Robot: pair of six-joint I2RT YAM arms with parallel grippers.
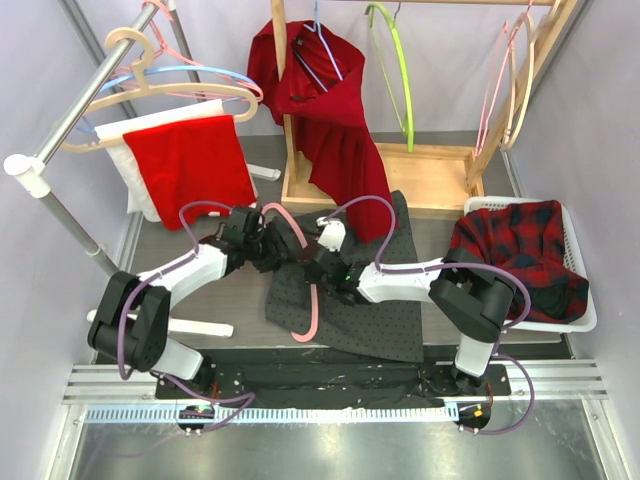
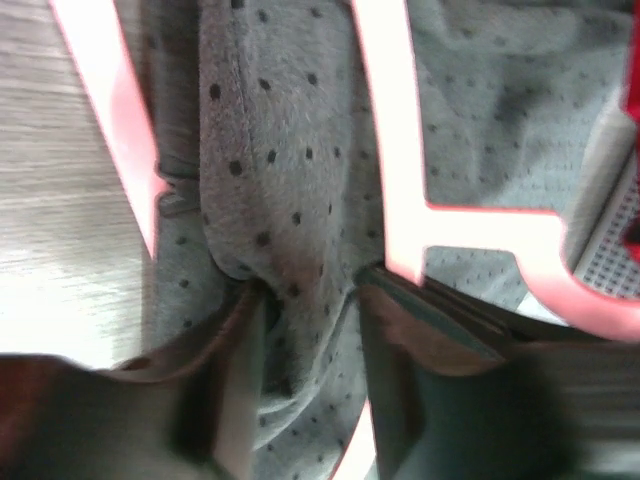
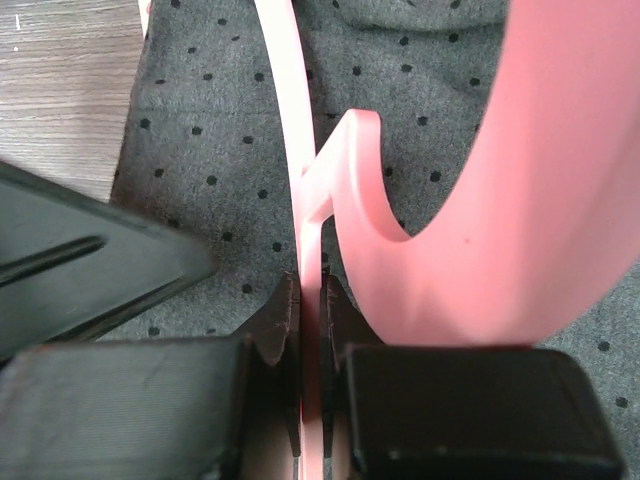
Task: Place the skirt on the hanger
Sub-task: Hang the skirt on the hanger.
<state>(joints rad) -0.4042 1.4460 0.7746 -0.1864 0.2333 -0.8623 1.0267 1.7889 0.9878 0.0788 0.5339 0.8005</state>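
Your right gripper (image 3: pixel 310 312) is clenched on the thin bar of the pink hanger (image 3: pixel 470 200), which lies across the left part of the skirt (image 1: pixel 370 300). Your left gripper (image 2: pixel 312 335) has its jaws parted with a ridge of dotted fabric bunched between the fingers (image 2: pixel 235 385). The skirt is spread flat on the table (image 1: pixel 235 295) between both arms. Its left edge meets bare wood – open room there. The far edge reaches the wooden rack base (image 1: pixel 430 185), and the basket (image 1: pixel 585 315) sits near the right edge.
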